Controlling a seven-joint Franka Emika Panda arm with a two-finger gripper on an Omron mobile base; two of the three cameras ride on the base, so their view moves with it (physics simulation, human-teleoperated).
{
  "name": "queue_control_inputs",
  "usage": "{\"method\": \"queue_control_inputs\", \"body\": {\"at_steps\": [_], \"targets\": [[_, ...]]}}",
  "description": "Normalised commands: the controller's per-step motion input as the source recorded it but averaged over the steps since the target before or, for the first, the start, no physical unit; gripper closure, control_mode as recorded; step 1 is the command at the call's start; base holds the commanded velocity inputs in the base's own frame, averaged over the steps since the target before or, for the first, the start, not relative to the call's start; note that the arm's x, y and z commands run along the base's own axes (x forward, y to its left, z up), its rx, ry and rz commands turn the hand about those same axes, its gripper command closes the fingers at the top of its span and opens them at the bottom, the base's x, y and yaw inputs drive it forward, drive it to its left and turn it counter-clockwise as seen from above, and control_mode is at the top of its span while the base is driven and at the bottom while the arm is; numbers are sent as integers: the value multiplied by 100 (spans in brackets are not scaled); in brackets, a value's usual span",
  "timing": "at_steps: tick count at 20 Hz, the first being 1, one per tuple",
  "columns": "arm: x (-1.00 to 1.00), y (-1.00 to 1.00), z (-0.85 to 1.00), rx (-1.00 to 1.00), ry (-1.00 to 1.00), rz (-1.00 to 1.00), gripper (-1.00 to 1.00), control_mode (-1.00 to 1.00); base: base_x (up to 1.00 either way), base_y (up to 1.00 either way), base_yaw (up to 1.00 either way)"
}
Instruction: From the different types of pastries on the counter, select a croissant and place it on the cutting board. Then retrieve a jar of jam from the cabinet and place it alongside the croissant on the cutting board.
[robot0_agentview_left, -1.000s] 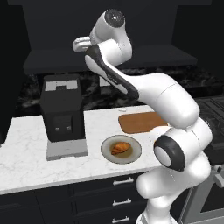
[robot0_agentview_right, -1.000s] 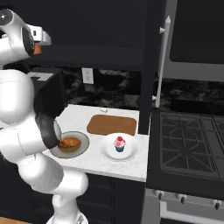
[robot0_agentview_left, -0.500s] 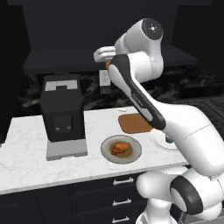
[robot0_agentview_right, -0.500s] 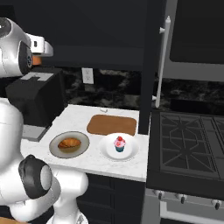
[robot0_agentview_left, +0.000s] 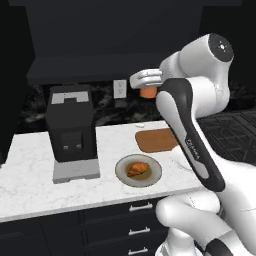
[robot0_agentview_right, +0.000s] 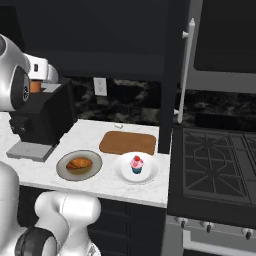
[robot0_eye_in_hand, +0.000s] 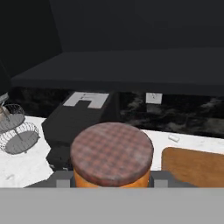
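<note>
Gripping the jar of jam (robot0_eye_in_hand: 111, 157) upright, lid toward camera, end effector (robot0_eye_in_hand: 109, 183) clamped on its sides

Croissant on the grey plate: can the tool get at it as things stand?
Probably not yet. The tool is shut on the jam jar, held high above the counter. The croissant itself lies uncovered on its plate, nothing over it, but the jar would have to be set down first.

No legible text or labels.
</note>
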Motion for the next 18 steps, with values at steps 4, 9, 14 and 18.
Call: {"method": "queue_control_inputs", "body": {"at_steps": [4,9,14,18], "targets": [[-97,-32,-56,0,6,11,100,-100,0,0,0],[-45,-4,-97,0,0,17,100,-100,0,0,0],[11,0,-92,0,-4,20,100,-100,0,0,0],[16,-6,-63,-1,0,11,100,-100,0,0,0]]}}
